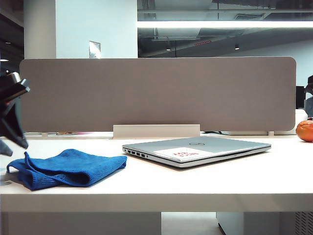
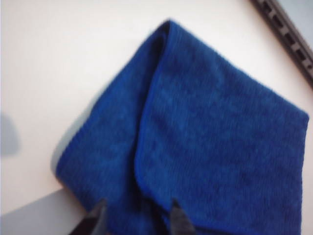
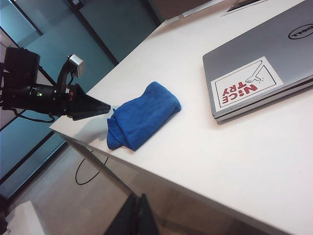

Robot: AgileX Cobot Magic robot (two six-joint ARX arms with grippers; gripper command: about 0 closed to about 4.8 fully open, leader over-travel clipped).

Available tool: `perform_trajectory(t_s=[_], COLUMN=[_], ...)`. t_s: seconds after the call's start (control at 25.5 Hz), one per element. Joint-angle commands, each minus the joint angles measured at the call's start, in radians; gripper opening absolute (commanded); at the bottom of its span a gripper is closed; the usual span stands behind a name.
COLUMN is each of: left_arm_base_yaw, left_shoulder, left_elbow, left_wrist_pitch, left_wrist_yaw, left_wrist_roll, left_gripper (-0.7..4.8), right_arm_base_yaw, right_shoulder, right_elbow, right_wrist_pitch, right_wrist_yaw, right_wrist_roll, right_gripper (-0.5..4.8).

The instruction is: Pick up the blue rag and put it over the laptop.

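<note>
A: Item one, the blue rag (image 1: 66,168). It is lying folded and slightly bunched on the white table (image 1: 220,181), near the left edge, a small gap from the laptop (image 1: 198,149), which is sitting closed and flat toward the middle.

B: Item two, the left gripper (image 2: 137,218). It is hovering at the rag's outer end with its jaws parted, the two fingertips (image 2: 178,218) standing over the doubled hem, nothing held between them.

A: Item three, the right gripper (image 3: 137,215). It is hanging off the near edge of the table, well away from both things, its fingers looking pressed together and empty.

B: Risks, as judged. The left gripper is approaching at the very edge of the cloth, so it is likely pinching only the top layer; the rag would then be unfolding and trailing when lifted.

A: A second one: a shallow bite on fuzzy cloth is slipping easily, so the rag may be dropping short of the laptop or draping only one corner of it.
</note>
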Motion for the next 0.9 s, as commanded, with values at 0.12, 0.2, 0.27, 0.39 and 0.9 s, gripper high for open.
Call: perform_trajectory(t_s=[0.12,0.2,0.27,0.39,0.9], left_arm_base_yaw=[-0.002,-0.003,-0.003,-0.005,-0.079], left_shoulder=[-0.002,-0.002,-0.002,-0.002,0.05], left_elbow=[0.004,0.004,0.004,0.004,0.004], left_wrist_pitch=[-0.064,-0.073,-0.079,-0.078,0.03], left_wrist_yaw=[0.011,0.011,0.011,0.011,0.003], left_wrist_roll=[-0.047,-0.051,-0.08,-0.111,-0.185], left_gripper=[1.58,2.39,3.48,3.5,3.5], right_arm_base_yaw=[0.0,0.0,0.0,0.0,0.0], right_shoulder=[-0.002,-0.002,-0.002,-0.002,-0.002], right_elbow=[-0.004,-0.004,-0.004,-0.004,-0.004], right_wrist_pitch=[0.014,0.014,0.014,0.014,0.015], right_wrist_yaw=[0.002,0.002,0.002,0.002,0.002], right_wrist_roll=[-0.003,-0.003,-0.003,-0.003,-0.003], right_gripper=[0.0,0.0,0.0,0.0,0.0])
